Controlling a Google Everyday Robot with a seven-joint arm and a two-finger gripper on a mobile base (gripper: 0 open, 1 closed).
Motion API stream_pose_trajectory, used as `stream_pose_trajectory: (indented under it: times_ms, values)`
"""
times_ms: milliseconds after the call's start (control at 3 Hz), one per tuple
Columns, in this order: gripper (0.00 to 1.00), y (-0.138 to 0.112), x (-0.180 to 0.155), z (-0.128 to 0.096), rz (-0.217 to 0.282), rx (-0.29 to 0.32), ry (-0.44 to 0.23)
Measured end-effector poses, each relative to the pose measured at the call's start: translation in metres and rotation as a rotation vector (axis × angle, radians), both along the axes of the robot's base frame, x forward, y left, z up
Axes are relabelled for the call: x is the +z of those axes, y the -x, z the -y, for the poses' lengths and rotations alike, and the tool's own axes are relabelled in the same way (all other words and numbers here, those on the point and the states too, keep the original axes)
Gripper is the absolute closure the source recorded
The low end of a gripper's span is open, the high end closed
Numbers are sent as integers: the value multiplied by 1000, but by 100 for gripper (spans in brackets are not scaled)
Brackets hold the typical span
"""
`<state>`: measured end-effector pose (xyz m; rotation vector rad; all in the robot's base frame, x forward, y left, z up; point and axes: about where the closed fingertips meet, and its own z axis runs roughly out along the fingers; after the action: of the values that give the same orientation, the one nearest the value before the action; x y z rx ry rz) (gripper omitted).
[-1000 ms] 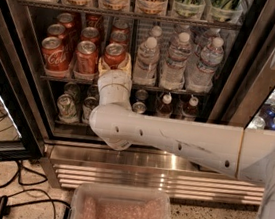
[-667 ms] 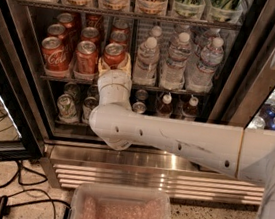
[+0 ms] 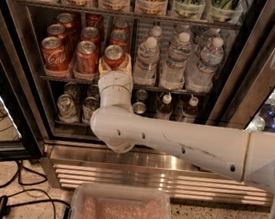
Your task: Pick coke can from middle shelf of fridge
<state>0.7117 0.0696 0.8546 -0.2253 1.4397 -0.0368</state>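
Gripper [image 3: 116, 66] is inside the fridge [image 3: 236, 69] at the front rail of the middle shelf [image 3: 180, 92], wrapped round the base of the target coke can [image 3: 114, 54]. That can is the front one in the third red lane, just left of the water bottles [image 3: 176, 61], with two more front-row red cans [image 3: 86, 57] close on its left. It stands upright on the rack and doesn't look lifted. The gripper has closed on the can. The white arm [image 3: 183, 145] reaches in from the right, low across the lower-shelf cans [image 3: 67, 107] and above the steel base grille [image 3: 168, 183]. My read: this is the grasp step, approach done, extraction just starting. Next move needs a small lift to clear the rail, then a straight pull-back without clipping the neighbouring can or bottle. A clear tub [image 3: 121, 213] sits on the floor below.
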Motion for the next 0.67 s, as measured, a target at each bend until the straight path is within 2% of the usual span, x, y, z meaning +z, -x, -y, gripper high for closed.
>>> stream_pose_trajectory:
  times_ms: [667]
  values:
    - [100,48,28,3,4,64,-82]
